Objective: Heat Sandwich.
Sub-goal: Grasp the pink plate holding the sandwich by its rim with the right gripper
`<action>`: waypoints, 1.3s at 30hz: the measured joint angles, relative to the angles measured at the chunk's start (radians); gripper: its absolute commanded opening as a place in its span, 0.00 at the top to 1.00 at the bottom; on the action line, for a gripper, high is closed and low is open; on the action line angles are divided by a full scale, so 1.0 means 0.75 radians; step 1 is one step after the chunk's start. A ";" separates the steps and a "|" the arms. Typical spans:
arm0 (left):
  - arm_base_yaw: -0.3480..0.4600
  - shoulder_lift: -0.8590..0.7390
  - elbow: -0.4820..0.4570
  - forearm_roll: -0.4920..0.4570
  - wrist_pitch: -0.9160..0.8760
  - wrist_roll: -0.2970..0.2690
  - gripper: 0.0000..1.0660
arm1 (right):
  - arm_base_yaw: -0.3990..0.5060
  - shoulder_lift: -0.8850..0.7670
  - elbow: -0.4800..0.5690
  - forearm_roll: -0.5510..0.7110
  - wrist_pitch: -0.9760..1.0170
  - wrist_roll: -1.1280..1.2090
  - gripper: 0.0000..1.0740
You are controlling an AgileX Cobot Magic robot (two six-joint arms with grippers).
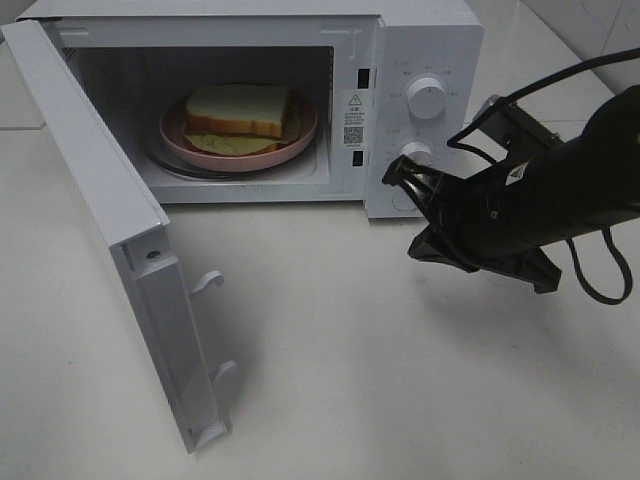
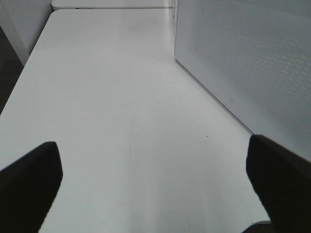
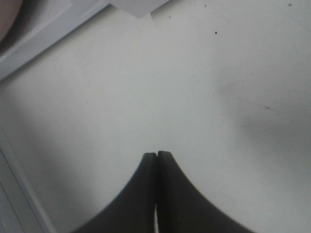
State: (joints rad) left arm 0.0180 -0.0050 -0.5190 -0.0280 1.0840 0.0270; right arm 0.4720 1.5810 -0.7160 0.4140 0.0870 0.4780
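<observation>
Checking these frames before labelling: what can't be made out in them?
- Sandwich filling, exterior high: top slice covers most of it.
- Microwave dial markings, exterior high: too small.
- Left gripper, left wrist: only fingertips, rest cut off by the edge; absent from exterior high.

Smooth white matte worktop (image 1: pixel 350 380) filling the frame, soft even light, faint grey shadows at lower centre, pale jointed surface (image 1: pixel 592 28) at upper right, dark floor (image 2: pixel 6 68) beyond the worktop's edge
</observation>
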 measured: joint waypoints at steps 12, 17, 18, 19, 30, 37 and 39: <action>0.000 0.000 0.000 0.000 0.000 0.000 0.08 | 0.000 -0.073 0.001 0.000 0.364 -0.489 0.98; 0.000 0.000 0.000 0.000 0.000 0.000 0.08 | 0.000 -0.083 0.001 -0.003 0.520 -0.660 0.96; 0.000 0.000 0.000 0.000 0.000 0.000 0.08 | 0.000 -0.083 -0.003 -0.020 0.579 -0.723 0.96; 0.000 0.000 0.000 0.000 0.000 0.000 0.08 | 0.000 -0.083 -0.009 -0.033 0.608 -0.753 0.95; 0.000 0.000 0.000 0.000 0.000 0.000 0.08 | 0.000 -0.083 -0.149 -0.187 0.932 -1.160 0.93; 0.000 0.000 0.000 0.000 0.000 0.000 0.08 | 0.000 -0.083 -0.224 -0.231 1.007 -1.616 0.92; 0.000 0.000 0.000 0.000 0.000 0.000 0.08 | 0.000 -0.083 -0.233 -0.233 1.011 -1.735 0.92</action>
State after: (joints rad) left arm 0.0180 -0.0050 -0.5190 -0.0280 1.0840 0.0270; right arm 0.4720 1.5190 -0.8910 0.2390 0.8450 -0.8230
